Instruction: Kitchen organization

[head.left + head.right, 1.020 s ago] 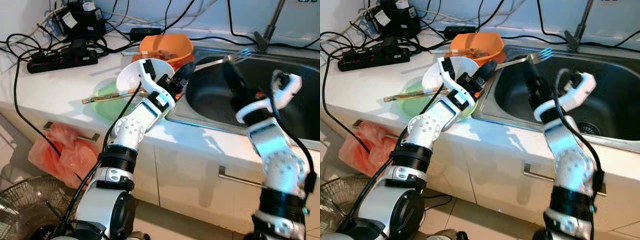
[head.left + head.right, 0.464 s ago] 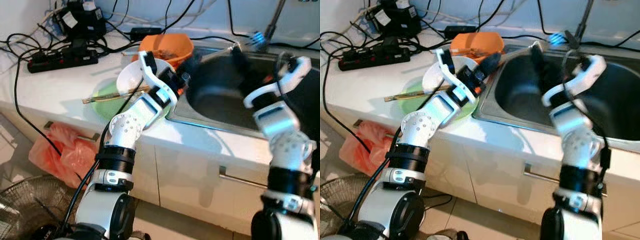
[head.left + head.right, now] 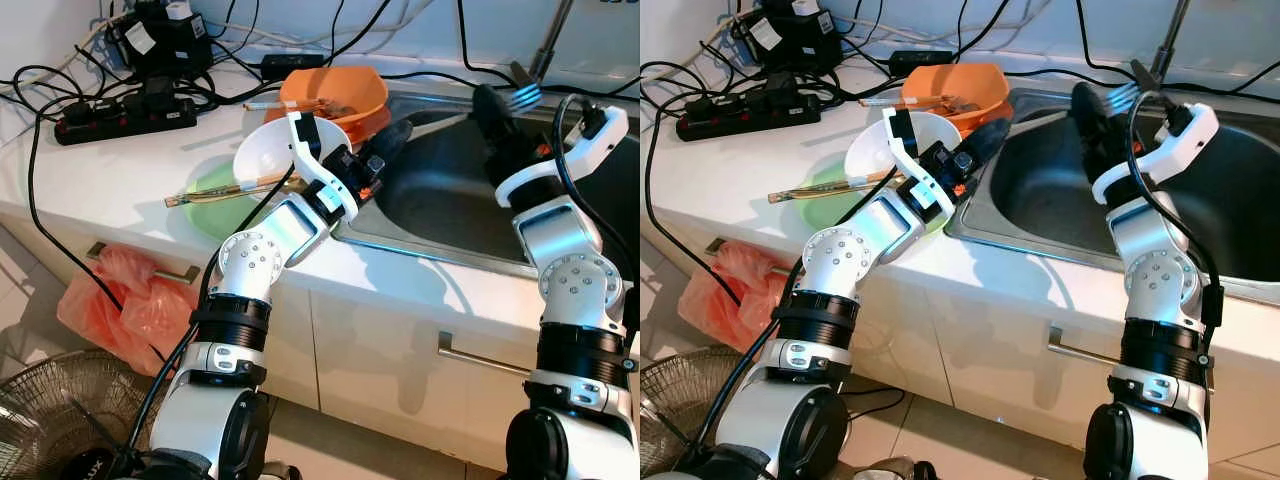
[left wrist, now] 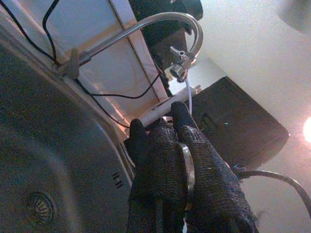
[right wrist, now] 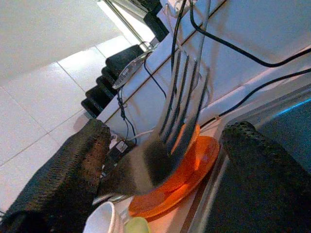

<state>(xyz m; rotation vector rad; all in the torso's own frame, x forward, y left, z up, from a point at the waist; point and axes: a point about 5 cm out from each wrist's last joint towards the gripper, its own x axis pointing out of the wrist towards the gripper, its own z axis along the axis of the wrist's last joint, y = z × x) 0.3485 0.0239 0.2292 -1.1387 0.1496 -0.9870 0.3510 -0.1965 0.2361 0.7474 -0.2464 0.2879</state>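
Silver four-tined fork (image 5: 182, 104), roughly level.

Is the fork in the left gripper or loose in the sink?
In the left gripper. The fork reaches sideways from the left gripper above the sink, tines near the faucet, not lying in the basin.

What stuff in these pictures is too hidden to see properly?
- Fork handle: end covered by the left hand in the eye views.
- Orange bowl contents: too small to name.
- Green plate: partly under the white bowl and the left arm.
- Tap: its top is cut off in the eye views.
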